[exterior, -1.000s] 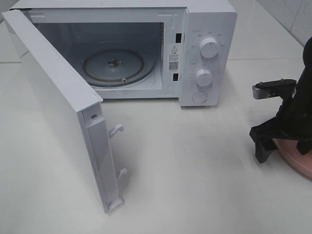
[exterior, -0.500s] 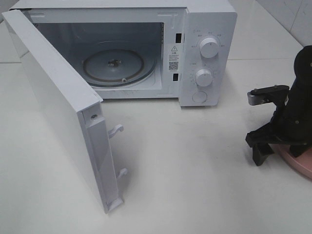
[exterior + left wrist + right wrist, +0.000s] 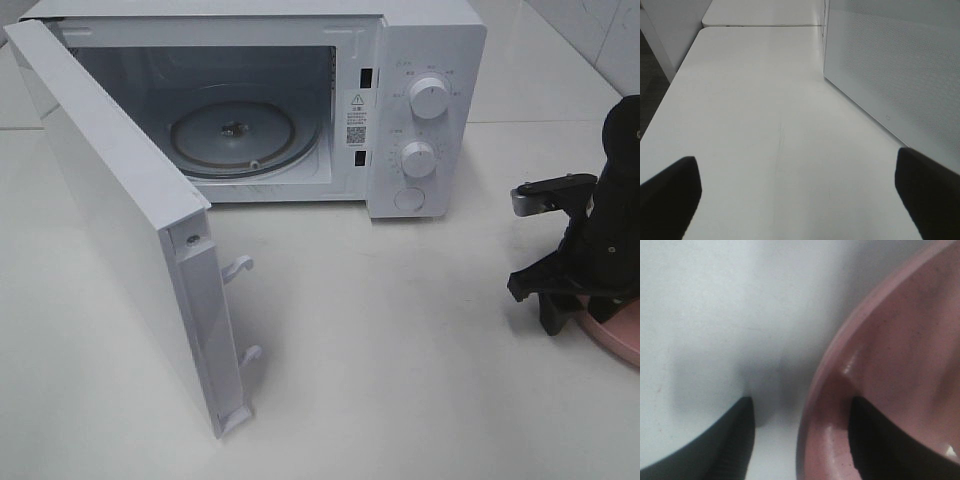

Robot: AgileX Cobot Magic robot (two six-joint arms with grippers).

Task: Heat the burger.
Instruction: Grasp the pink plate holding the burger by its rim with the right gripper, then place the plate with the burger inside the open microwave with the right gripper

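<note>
The burger could not be seen in any view, so its place, heading and long axis could not be told. Nearest, the right gripper [image 3: 801,402] stood half apart astride the smooth, rounded rim of the glossy pink plate [image 3: 900,340]. One black ribbed finger [image 3: 730,445] sat outside and clear of the rim, the other inside; no grip showed. The left gripper [image 3: 800,200] gaped wide, holding nothing, over the matte white table [image 3: 750,110]. Beyond, the boxy white microwave [image 3: 430,60] stood with its door [image 3: 110,220] swung open and a round glass turntable [image 3: 235,135] within.
</note>
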